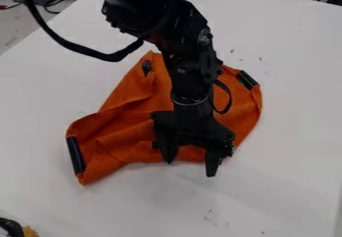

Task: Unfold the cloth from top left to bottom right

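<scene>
Pincer (190,168) over near edge of orange cloth (133,136), fingers spread wide, nothing gripped. Cloth lies rumpled under and to both sides on white tabletop (294,141).

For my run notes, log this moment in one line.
orange cloth: creased, partly spread on table | pincer: open, at cloth's near edge | unfolding: unfinished
</scene>
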You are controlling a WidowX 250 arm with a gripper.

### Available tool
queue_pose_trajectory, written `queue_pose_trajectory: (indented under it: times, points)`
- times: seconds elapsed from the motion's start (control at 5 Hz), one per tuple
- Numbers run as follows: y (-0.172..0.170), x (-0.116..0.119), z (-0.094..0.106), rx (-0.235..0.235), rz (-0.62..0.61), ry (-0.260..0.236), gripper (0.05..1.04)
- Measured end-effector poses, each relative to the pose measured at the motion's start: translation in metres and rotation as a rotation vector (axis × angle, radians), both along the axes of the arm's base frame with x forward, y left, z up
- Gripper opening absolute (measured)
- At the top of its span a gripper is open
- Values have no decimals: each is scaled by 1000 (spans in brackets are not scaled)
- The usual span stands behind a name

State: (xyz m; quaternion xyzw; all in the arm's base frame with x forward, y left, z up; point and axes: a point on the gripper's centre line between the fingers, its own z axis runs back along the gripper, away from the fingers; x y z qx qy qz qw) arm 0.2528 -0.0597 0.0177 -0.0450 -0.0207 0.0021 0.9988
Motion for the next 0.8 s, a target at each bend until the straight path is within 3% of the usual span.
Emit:
queue_pose_trajectory:
  times: [0.4,0.8]
  points:
    - [13,-5,2,6,19,40,1000]
    - [51,-14,47,12,96,-58,1000]
